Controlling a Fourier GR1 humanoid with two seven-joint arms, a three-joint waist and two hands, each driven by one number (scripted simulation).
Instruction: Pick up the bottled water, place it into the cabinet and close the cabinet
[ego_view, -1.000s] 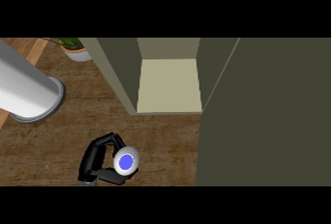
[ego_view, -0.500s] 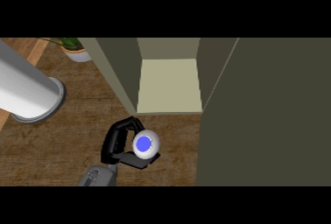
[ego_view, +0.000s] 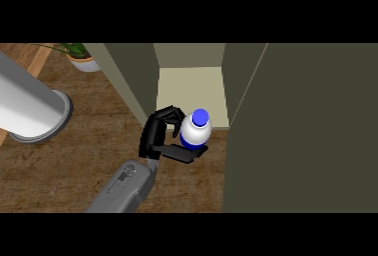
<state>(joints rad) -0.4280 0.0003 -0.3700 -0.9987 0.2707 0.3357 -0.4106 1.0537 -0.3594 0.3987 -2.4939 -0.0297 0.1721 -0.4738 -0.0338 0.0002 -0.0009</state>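
Observation:
The water bottle (ego_view: 195, 134), white with a blue cap, is held above the wooden counter (ego_view: 66, 170) with its cap pointing toward me. My left hand (ego_view: 154, 133) is shut on it: the fingers arch over its far side and the thumb crosses under its near side. The bottle hangs right at the front edge of the open cabinet (ego_view: 190, 89), whose pale shelf shows just beyond it. The open cabinet door (ego_view: 303, 130) stands immediately to the bottle's right. My right hand does not show.
A large pale grey cylinder (ego_view: 33, 107) stands upright at the left of the counter. A potted plant (ego_view: 83, 61) stands at the far left. The cabinet's dark side wall (ego_view: 136, 85) is just left of the opening.
My left hand has carried the bottle up and to the right, from the near counter to the cabinet's opening. The forearm now stretches further into view.

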